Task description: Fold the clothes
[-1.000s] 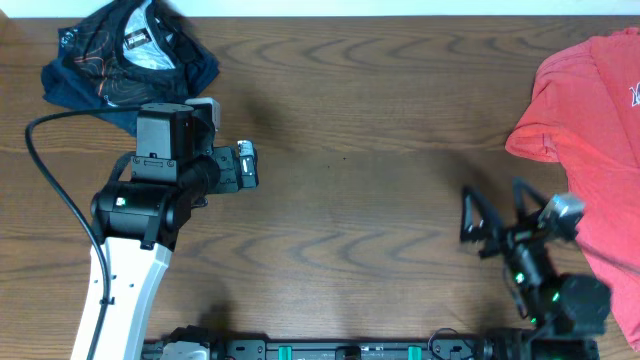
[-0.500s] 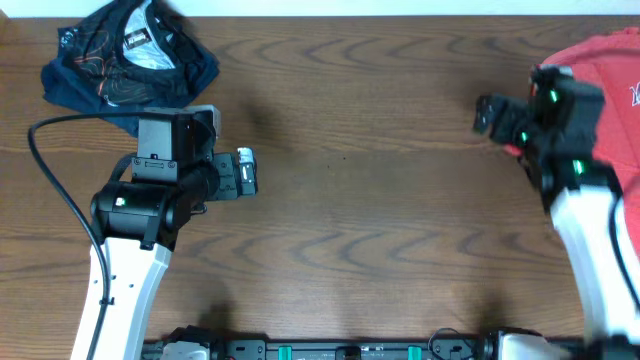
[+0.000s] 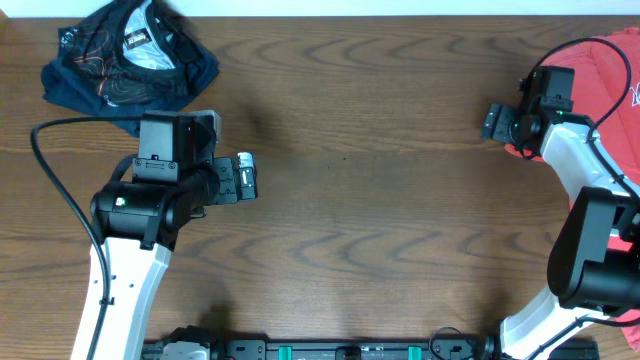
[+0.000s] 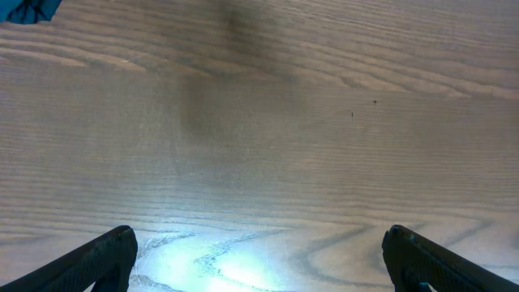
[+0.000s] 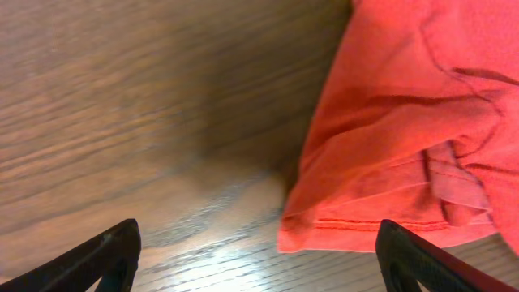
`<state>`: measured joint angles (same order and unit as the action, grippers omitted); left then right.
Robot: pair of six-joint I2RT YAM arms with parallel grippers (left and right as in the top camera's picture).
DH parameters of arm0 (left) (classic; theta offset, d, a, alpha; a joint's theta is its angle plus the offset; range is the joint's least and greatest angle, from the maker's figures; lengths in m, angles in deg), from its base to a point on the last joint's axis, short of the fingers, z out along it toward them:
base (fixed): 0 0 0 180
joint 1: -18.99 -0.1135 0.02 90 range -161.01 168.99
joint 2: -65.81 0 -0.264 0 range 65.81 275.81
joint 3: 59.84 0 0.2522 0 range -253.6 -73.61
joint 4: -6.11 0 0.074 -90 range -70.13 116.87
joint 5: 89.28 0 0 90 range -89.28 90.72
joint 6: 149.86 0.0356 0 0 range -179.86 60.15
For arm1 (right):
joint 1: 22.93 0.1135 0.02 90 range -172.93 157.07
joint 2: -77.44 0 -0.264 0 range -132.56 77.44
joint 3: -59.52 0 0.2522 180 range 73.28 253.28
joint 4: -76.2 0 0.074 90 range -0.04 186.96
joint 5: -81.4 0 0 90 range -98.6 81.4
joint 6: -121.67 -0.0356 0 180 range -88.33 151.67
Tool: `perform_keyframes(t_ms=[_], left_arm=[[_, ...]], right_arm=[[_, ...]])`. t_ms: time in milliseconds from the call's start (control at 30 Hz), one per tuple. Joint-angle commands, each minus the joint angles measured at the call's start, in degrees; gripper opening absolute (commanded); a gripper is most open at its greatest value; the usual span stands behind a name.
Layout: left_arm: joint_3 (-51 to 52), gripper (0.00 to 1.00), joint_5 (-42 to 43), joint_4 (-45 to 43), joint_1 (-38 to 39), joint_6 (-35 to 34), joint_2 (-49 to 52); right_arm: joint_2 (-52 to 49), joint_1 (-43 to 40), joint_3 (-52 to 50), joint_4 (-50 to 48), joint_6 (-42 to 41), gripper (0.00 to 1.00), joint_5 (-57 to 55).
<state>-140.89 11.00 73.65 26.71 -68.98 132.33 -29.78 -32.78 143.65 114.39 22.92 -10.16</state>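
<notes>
STEP: grasp sleeve | right end effector (image 5: 255,243): wide, above shirt (image 5: 389,105) hem | left end effector (image 4: 259,255): wide, empty | NOTE: pinch both layers squarely.

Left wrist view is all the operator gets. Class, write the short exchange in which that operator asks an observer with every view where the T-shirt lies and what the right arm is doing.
Operator: I see only the table below the left gripper. Where is the T-shirt?
Observer: The coral-red T-shirt lies at the table's right side, running out of the overhead frame.
Operator: And the right gripper?
Observer: The right gripper hovers at the shirt's left edge, jaws open, with a hemmed edge below them.
Operator: What is the blue scrap at my top corner?
Observer: A crumpled dark garment in the far left corner.
</notes>
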Motion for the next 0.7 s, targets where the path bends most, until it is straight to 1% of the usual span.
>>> perform_keyframes(t_ms=[0,67,167,400,467,533,567,667], left_arm=[[-0.92,0.98,-0.5,0.17,0.24,0.52,-0.28],[-0.92,0.98,-0.5,0.15,0.24,0.52,-0.28],[-0.92,0.98,-0.5,0.2,0.24,0.52,-0.28],[-0.92,0.98,-0.52,0.17,0.24,0.5,-0.28],[-0.92,0.98,-0.5,0.17,0.24,0.52,-0.28],[-0.92,0.98,-0.5,0.17,0.24,0.52,-0.28],[-0.92,0.98,-0.5,0.17,0.24,0.52,-0.28],[-0.92,0.98,-0.5,0.17,0.24,0.52,-0.28]], right_arm=[[-1.73,-1.03,1.68,-0.22,0.72,0.9,-1.57],[-2.71,-1.25,1.68,-0.39,0.72,0.89,-1.68],[-4.24,-1.6,1.68,-0.46,0.7,0.81,-1.66],[-7.15,-1.88,1.68,-0.9,0.7,0.77,-1.66],[-7.61,-1.88,1.68,-1.29,0.7,0.73,-1.66],[-7.93,-1.88,1.68,-1.73,0.7,0.66,-1.66],[-8.11,-1.88,1.68,-1.84,0.7,0.6,-1.68],[-8.2,-1.88,1.68,-1.92,0.66,0.41,-1.62]])
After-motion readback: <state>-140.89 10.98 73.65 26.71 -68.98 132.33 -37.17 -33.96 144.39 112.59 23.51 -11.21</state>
